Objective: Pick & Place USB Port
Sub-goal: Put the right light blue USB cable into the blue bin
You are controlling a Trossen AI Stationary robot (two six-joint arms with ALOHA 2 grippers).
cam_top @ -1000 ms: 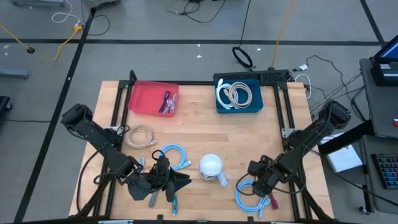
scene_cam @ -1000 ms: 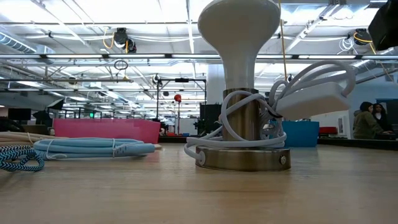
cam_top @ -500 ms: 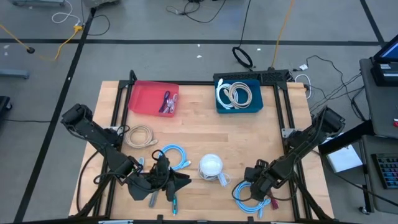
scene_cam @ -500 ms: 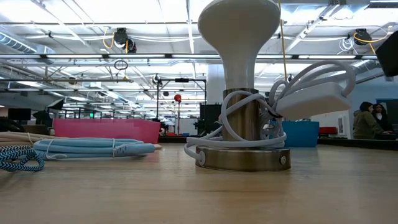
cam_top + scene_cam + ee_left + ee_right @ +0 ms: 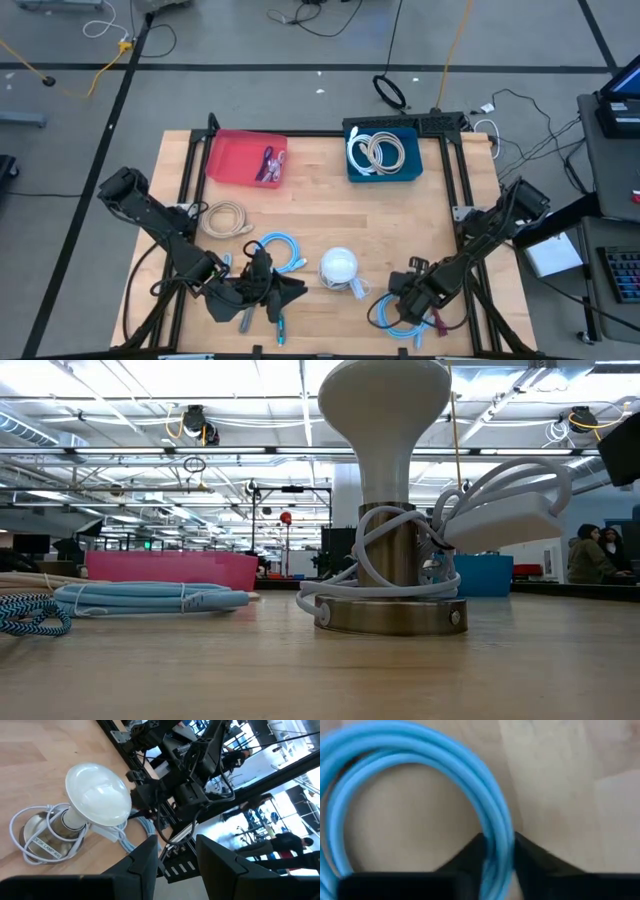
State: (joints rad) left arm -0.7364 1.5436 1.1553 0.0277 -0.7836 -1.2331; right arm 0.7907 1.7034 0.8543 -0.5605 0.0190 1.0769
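A coiled blue USB cable [image 5: 392,318] lies on the table near its near right corner. My right gripper [image 5: 405,300] stands right over it, pointing down and closing on its strands. The coil [image 5: 415,765] fills the right wrist view, with my right gripper [image 5: 495,855] over it. My left gripper [image 5: 290,290] waits near the near edge, left of centre. It is open [image 5: 175,860] with nothing between its fingers, and it faces the white lamp [image 5: 95,795]. My right gripper is closing on the bundled strands on one side of the blue coil [image 5: 499,837] between its two fingers. It comes from above, pointing down, and the fingers [image 5: 470,852] lie across the strands. The coil lies flat on the table.
A white lamp [image 5: 340,268] with its cord wrapped round the base stands near the middle of the near edge. Left of it are a light blue cable [image 5: 280,250] and a beige one [image 5: 228,218]. A red tray [image 5: 245,158] and a blue bin [image 5: 383,152] sit at the far edge.
My right gripper has come down and a little toward the table's left, onto the blue coil. The left arm has kept still.
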